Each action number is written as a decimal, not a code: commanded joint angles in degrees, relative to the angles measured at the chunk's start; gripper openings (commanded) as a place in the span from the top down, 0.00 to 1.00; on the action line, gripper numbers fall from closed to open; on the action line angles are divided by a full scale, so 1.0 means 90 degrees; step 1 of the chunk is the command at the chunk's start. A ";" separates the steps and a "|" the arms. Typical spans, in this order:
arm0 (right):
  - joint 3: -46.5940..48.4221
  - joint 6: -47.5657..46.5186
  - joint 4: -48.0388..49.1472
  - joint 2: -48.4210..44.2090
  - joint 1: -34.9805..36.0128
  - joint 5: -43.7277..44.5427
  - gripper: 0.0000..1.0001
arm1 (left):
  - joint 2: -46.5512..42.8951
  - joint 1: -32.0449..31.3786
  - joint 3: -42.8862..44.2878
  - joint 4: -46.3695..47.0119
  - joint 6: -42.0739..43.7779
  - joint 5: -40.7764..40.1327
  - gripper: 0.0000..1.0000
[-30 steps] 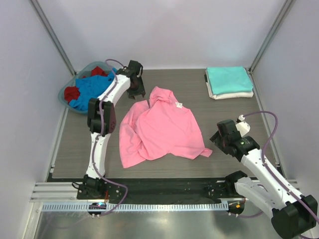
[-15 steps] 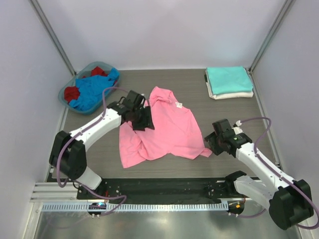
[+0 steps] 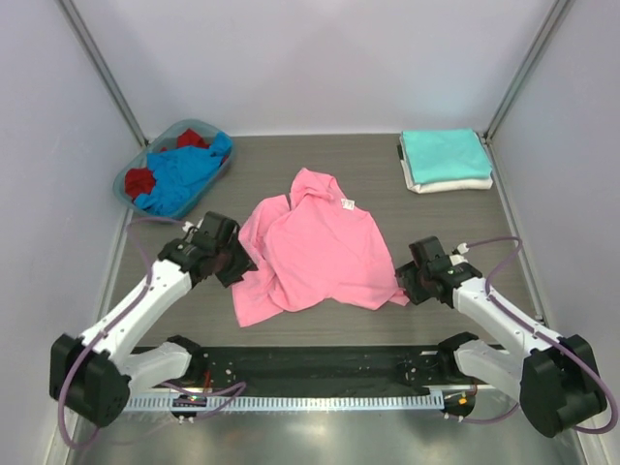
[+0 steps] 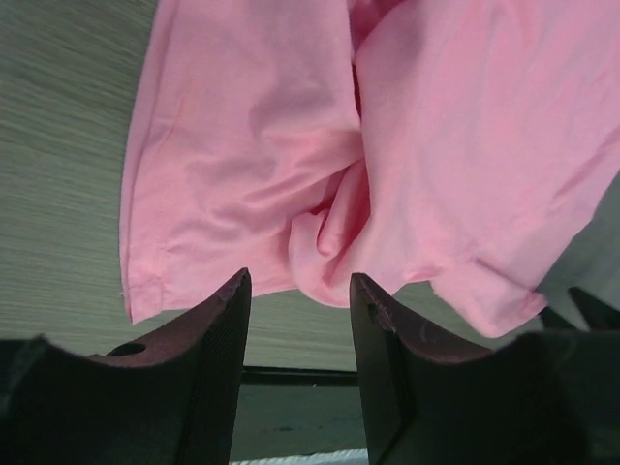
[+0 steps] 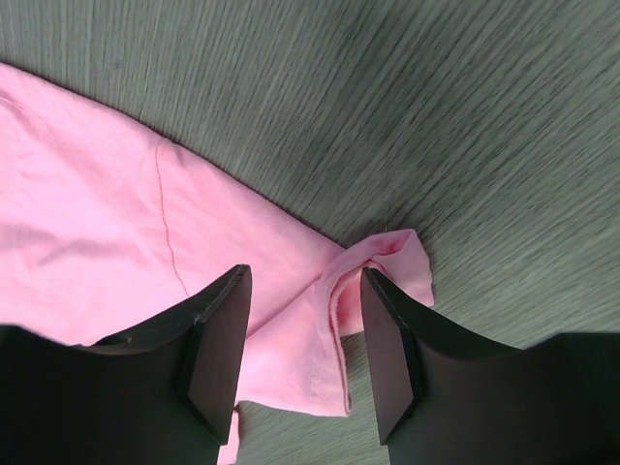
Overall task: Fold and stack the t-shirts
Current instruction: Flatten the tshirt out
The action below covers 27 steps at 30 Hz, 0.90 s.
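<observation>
A crumpled bright pink cloth t-shirt lies spread at the centre of the frame on the grey wood-grain table. The left gripper is at its lower-left edge and the right gripper at its lower-right corner (both sets of fingers apart, gripping nothing). At upper right, a folded teal t-shirt tops a folded white t-shirt. At upper left, a blue t-shirt and a red t-shirt fill a blue-rimmed plastic basket.
</observation>
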 commanded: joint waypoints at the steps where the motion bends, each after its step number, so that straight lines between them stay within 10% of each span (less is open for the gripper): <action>1: -0.0055 0.0276 0.0255 -0.0131 -0.0020 0.0191 0.46 | -0.1014 0.0032 -0.0532 -0.0405 -0.1925 -0.0792 0.54; 8: -0.0016 0.0275 0.0284 -0.0189 -0.0030 0.0435 0.46 | -0.1661 0.0052 -0.1432 -0.1119 -0.3562 -0.0803 0.56; 27: 0.0004 0.0109 0.0304 -0.0170 -0.0030 0.0699 0.45 | -0.0313 0.0052 -0.2203 -0.0603 -0.4168 -0.0257 0.52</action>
